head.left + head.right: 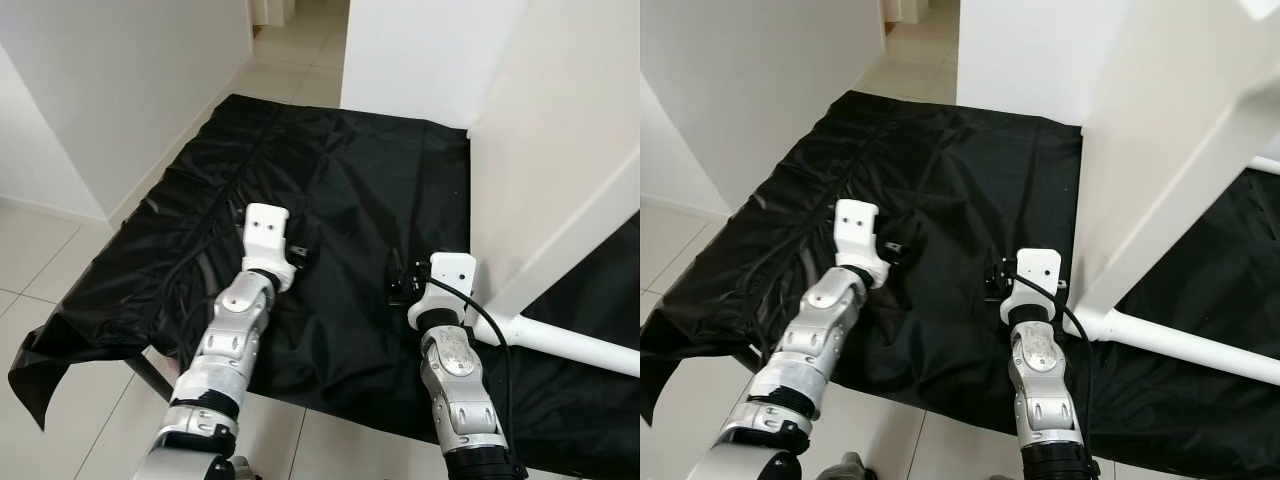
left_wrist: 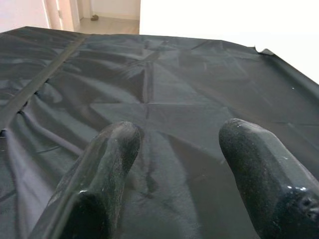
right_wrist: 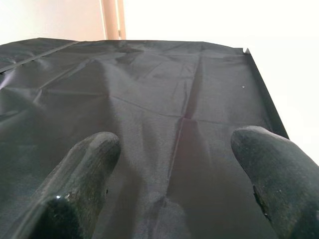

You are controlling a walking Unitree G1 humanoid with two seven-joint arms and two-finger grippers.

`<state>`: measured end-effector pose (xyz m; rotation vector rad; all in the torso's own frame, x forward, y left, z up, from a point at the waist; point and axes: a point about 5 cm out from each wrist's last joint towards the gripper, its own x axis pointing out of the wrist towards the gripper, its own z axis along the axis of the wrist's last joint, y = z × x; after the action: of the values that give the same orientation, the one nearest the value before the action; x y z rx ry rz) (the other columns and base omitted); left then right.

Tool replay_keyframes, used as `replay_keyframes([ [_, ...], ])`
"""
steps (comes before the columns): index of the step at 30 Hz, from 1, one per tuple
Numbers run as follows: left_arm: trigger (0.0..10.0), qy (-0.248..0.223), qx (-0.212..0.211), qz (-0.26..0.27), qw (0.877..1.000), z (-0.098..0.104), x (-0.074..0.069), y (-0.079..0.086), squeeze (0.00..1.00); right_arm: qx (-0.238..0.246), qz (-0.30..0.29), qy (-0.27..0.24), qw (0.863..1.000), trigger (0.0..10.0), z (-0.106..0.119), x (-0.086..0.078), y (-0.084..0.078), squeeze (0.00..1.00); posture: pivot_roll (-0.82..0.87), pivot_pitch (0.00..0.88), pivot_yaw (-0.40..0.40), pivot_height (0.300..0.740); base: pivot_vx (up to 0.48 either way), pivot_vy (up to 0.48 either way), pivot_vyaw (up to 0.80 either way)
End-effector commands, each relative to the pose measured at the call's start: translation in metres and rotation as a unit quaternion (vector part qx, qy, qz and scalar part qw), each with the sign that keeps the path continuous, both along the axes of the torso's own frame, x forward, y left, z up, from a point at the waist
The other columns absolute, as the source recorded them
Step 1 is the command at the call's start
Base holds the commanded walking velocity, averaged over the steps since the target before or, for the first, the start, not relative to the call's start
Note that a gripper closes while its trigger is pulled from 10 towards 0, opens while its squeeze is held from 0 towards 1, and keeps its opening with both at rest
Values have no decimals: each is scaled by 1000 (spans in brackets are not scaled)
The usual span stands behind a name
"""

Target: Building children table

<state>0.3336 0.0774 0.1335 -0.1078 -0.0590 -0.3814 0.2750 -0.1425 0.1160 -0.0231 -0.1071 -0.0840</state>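
Two grippers are hovering over one black sheet spread over a table top. The left gripper is spreading its fingers wide above creased cloth, gripping nothing. The right gripper is likewise gaping wide and empty, low over the sheet. Just beside the right arm, one white table is lying tipped on the sheet, one round leg stretching rightward. Farther on, the sheet's far edge is meeting a white wall, with a corridor opening beyond.
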Motion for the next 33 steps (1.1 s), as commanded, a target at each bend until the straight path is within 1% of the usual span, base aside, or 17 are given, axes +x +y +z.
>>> replay_keyframes([
  [1,10000,-7,3,-1,1000,3,1,-3,0,-5,2,-2,1000,10000,0,1,1,0,78,0,0,740,0,0,0],
  [7,10000,-8,2,0,1000,2,0,-2,0,-4,1,-4,1000,10000,-1,1,2,0,82,0,0,740,0,0,0],
  [12,10000,-20,-5,11,1000,6,1,-2,0,-16,-2,-10,1000,10000,-2,4,0,0,88,0,0,740,0,0,0],
  [18,10000,-22,-6,11,1000,3,-2,-5,0,-24,-1,-13,1000,10000,-3,5,0,0,86,0,0,740,0,0,0],
  [19,10000,-22,-7,9,1000,3,-3,-5,0,-25,-2,-14,1000,10000,-3,4,0,0,85,0,-60,740,0,0,0],
  [24,10000,-23,-2,-1,1000,1,-4,-4,0,-34,1,-15,999,10000,-4,3,1,0,83,0,-58,740,0,0,0],
  [33,10000,-28,10,5,1000,1,-4,-3,0,-45,0,-16,999,10000,-7,1,0,0,92,0,-58,740,0,0,0],
])
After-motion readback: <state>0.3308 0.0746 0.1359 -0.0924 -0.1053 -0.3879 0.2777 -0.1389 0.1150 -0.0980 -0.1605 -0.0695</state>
